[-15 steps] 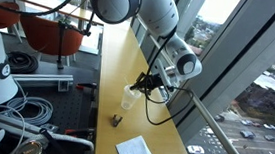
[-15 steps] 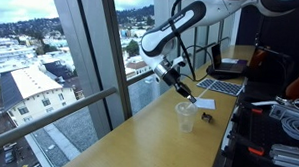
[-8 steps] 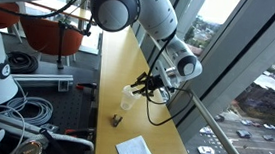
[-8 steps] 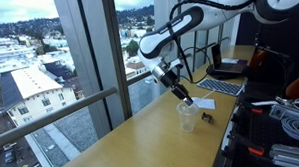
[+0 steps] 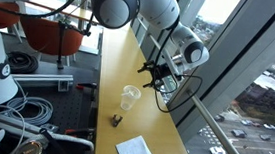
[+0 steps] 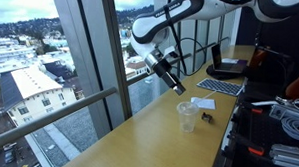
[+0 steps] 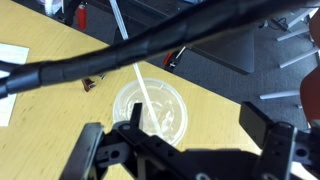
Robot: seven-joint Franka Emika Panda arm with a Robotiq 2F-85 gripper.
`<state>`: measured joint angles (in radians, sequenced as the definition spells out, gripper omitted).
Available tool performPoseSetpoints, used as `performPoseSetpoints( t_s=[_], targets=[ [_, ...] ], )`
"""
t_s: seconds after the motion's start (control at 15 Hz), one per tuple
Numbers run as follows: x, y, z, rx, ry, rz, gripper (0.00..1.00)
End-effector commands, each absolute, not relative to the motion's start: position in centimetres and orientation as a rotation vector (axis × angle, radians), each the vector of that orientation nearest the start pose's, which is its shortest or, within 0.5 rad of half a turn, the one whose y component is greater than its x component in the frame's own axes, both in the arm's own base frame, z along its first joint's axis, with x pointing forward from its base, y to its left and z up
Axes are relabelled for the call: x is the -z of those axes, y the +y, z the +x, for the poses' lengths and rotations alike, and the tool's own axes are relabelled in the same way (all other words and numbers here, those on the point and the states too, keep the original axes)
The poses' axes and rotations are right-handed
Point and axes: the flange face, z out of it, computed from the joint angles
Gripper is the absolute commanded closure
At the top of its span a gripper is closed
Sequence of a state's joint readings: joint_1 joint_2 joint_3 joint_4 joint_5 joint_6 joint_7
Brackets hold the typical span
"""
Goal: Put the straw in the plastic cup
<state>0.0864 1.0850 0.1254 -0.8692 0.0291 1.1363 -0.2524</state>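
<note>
The clear plastic cup point(image 7: 160, 112) stands upright on the wooden tabletop, seen from above in the wrist view and in both exterior views point(image 5: 130, 96) point(image 6: 187, 117). The thin pale straw point(image 7: 143, 92) leans inside it, its upper end sticking out past the rim. My gripper point(image 7: 195, 122) hangs open above the cup and a little to its side, with nothing between its fingers point(image 7: 256, 118). In both exterior views the gripper point(image 5: 157, 83) point(image 6: 177, 83) is lifted clear of the cup, on the window side.
A small dark brown lump point(image 5: 117, 118) point(image 7: 90, 84) lies near the cup. A flat white sheet point(image 5: 134, 150) point(image 6: 203, 101) lies farther along the table. Window glass and a railing point(image 6: 79, 101) run along the table's far edge. A black cable point(image 7: 130, 52) crosses the wrist view.
The gripper went from shut on the straw at the cup's mouth to open. The arm has risen and pulled back toward the window, leaving the straw in the cup.
</note>
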Motion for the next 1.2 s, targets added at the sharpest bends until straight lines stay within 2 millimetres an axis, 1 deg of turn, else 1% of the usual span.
performPoseSetpoints(
  t_s=[0.0,0.13,0.2,0.4,0.6,0.73,0.87,1.0,1.13],
  targets=[
    [-23.7,11.7,67.4,-1.138,-0.692,-2.685,0.00],
    [-24.6,10.5,67.1,-1.124,-0.802,-2.733,0.00],
    [-25.3,9.8,66.9,-1.103,-0.901,-2.757,0.00],
    [-27.6,8.2,67.0,-0.940,-1.107,-2.797,0.00],
    [-28.8,6.6,66.7,-0.746,-1.276,-2.739,0.00],
    [-29.0,5.1,65.8,-0.654,-1.399,-2.674,0.00],
    [-28.5,3.8,64.7,-0.586,-1.534,-2.605,0.00],
    [-27.6,3.4,63.1,-0.542,-1.678,-2.525,0.00],
    [-26.5,4.0,62.0,-0.517,-1.814,-2.438,0.00]
  ],
)
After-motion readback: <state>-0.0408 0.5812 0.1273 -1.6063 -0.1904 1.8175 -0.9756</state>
